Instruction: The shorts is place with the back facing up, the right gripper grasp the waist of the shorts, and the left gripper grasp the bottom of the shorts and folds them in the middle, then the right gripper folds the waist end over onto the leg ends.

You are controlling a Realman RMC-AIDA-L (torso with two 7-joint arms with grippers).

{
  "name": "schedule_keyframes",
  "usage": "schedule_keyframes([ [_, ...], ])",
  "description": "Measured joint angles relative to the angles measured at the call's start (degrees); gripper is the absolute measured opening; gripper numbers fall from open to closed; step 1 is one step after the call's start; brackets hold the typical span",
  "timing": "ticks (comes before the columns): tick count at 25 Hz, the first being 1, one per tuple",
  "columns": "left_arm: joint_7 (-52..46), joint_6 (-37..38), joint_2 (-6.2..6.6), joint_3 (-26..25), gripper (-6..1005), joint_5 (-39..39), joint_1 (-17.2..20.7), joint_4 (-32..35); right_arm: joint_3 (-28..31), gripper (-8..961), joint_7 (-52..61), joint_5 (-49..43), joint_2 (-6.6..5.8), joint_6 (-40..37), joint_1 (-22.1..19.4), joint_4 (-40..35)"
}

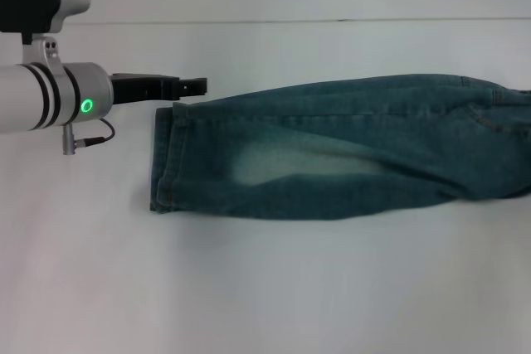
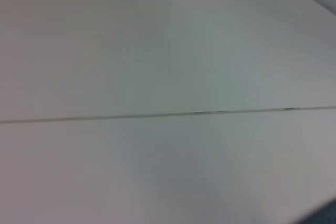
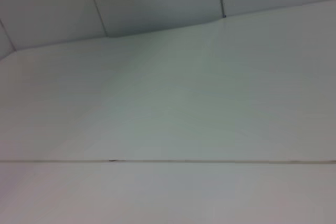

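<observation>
Already folded lengthwise, shorts (image 1: 348, 147) flat on worktop (image 1: 265, 288). Left gripper (image 1: 192, 87) beside hems (image 1: 164, 159), jaws' state unclear; could snag and unfold

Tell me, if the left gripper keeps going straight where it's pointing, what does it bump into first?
Most likely the shorts. The left gripper points along the table toward their far top edge near the leg ends. It may sit a bit above the cloth, so it might just skim over it; height is unclear.
</observation>
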Motion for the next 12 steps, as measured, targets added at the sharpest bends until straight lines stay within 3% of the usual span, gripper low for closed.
schedule_keyframes([
  [7, 0.0, 15.2, 0.28, -0.1, 913, -3.0, 1.8, 5.7, 3.0, 922, -0.3, 4.6, 2.64, -4.5, -3.8, -4.1],
  [12, 0.0, 27.9, 0.35, -0.7, 909, -5.3, 3.3, 9.6, 3.2, 920, -0.6, 10.2, 3.12, -8.4, -8.1, -4.9],
])
